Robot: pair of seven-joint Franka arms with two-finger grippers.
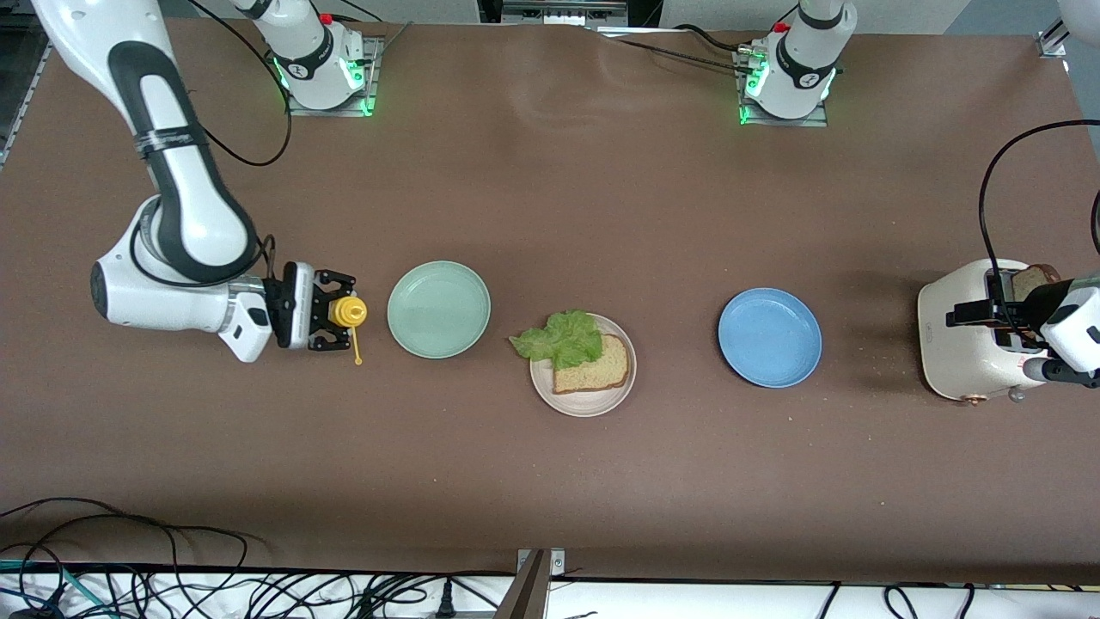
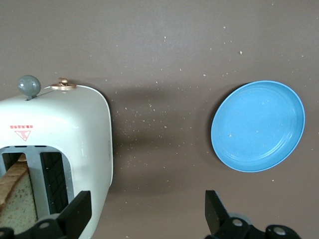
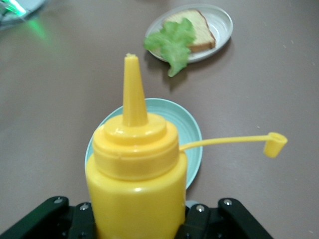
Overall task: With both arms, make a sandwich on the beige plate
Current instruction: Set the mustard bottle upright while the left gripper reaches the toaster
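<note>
High front camera facing arms; downward wrist cameras, only the right showing beige plate (image 1: 584, 397)

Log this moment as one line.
right hand: shut on mustard bottle | left hand: open over toaster | beige plate: bread, lettuce

Mint-green plate (image 1: 438, 309), blue plate (image 1: 770, 337), white toaster (image 1: 967, 331), uncapped yellow squeeze bottle (image 3: 135, 191).

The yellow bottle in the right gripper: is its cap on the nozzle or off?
Off. The yellow bottle shows a bare nozzle tip, and its small cap hangs aside on a thin tether.
</note>
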